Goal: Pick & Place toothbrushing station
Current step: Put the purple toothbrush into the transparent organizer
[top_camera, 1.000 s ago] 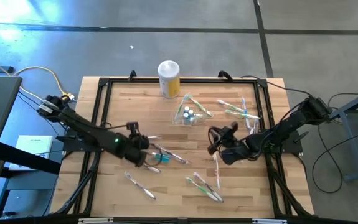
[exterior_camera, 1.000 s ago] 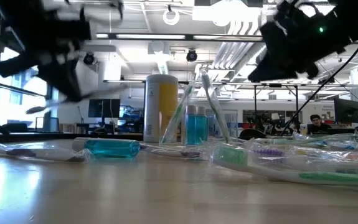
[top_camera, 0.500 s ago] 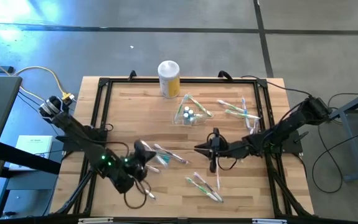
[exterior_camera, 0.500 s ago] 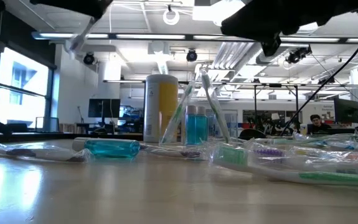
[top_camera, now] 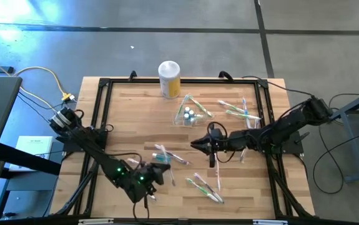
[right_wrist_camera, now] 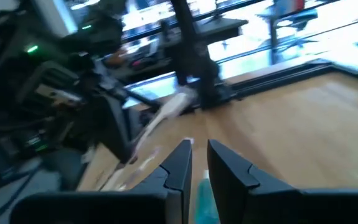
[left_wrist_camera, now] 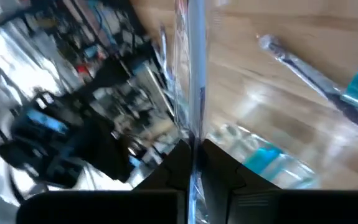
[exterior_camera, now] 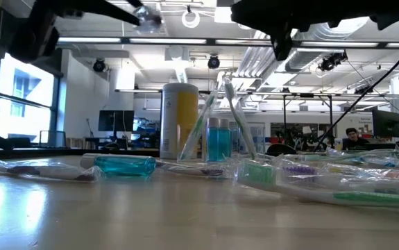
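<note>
Nearest us, at the front edge of the light wooden surface (top_camera: 129, 112), we see the left end effector (top_camera: 149, 178) pinched nearly shut on a wrapped toothbrush in clear packaging (left_wrist_camera: 194, 81), which stands up between its fingers (left_wrist_camera: 219, 163) in the left wrist view. Half a second ago this end effector was farther back and to the left; it has swung forward and toward the middle.

Farther in, the right end effector (top_camera: 199, 145) hangs above the middle of the surface. Its fingers (right_wrist_camera: 180, 163) stand slightly apart and we can make out nothing between them. It has crept a little closer to us since the earlier frame.

Beyond it, the small clear plastic toothbrushing station (top_camera: 189, 112) sits unmoved, upright, just beside the tall yellow canister with a white lid (top_camera: 169, 79) at the far edge.
</note>
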